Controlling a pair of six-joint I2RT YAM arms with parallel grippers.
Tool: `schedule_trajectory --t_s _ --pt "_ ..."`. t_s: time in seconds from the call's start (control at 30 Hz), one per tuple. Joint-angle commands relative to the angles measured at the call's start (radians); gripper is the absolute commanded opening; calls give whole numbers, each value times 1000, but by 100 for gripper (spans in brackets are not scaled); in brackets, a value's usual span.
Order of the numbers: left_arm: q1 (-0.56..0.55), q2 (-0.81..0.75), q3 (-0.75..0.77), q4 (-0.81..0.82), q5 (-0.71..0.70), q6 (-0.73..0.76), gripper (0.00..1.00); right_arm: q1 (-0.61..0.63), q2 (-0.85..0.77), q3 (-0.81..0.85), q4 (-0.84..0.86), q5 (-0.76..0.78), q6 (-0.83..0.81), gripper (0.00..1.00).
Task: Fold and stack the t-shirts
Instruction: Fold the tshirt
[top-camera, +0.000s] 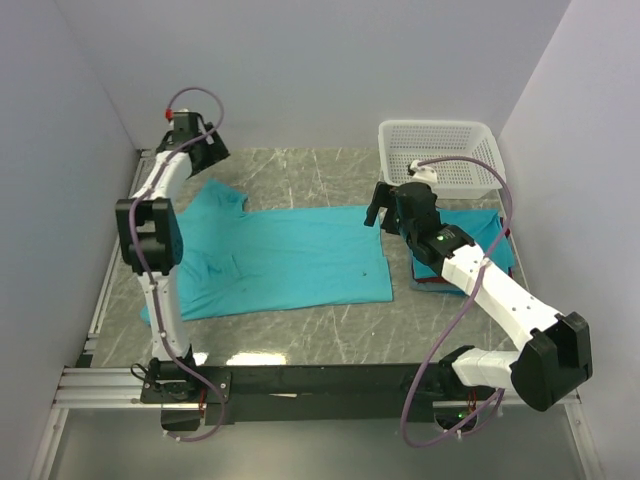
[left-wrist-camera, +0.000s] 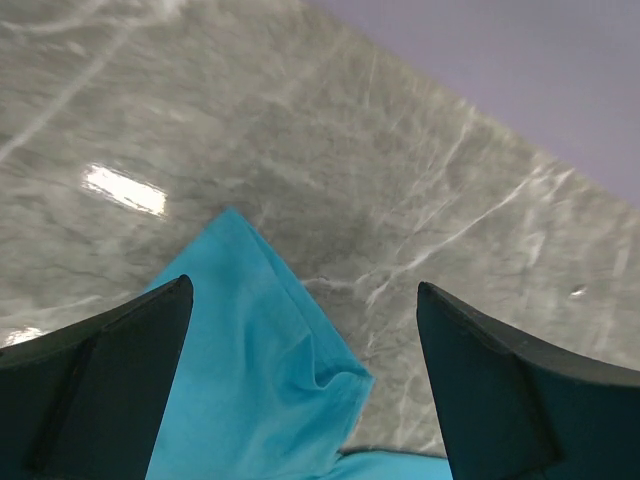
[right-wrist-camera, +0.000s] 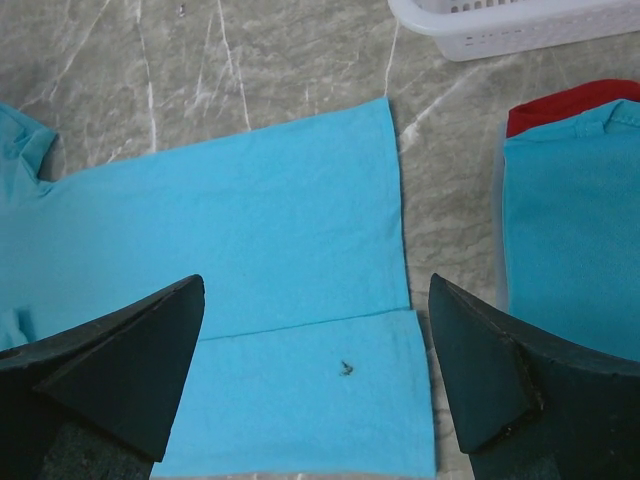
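You have one teal t-shirt lying flat across the middle of the marble-patterned table, collar toward the left arm and hem toward the right. Its near strip looks folded over onto the body, and a small dark speck sits on that strip; you can't tell from here whether it is lint or a stain. Just beside the hem, apart from it, lies the stack of folded shirts, teal on top with a red shirt showing at its far edge. The white mesh basket stands behind the stack, at the far right of the table.

Your left gripper hangs over the far sleeve with its jaws spread wide and nothing between them; the wrist view shows the sleeve tip below. Your right gripper hovers above the hem's far corner, likewise released and empty.
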Motion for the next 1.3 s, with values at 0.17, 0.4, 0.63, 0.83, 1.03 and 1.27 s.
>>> schedule_trajectory --t_s 0.17,0.4,0.63,0.83,1.03,1.27 --pt "-65 179 261 -165 -187 107 99 -9 5 -33 -20 10 -12 96" --pt "-76 261 332 -209 -268 130 93 -6 16 -59 -17 9 6 95" --pt "-76 310 332 -191 -279 145 78 -6 19 -62 -38 10 -14 92" --pt "-77 338 334 -191 -282 148 66 -8 14 -75 -41 19 -20 91" --pt "-76 353 324 -206 -316 155 48 -6 29 -61 -54 4 -21 88" --pt "-76 350 289 -220 -342 162 16 -8 40 -56 -43 3 -23 87"
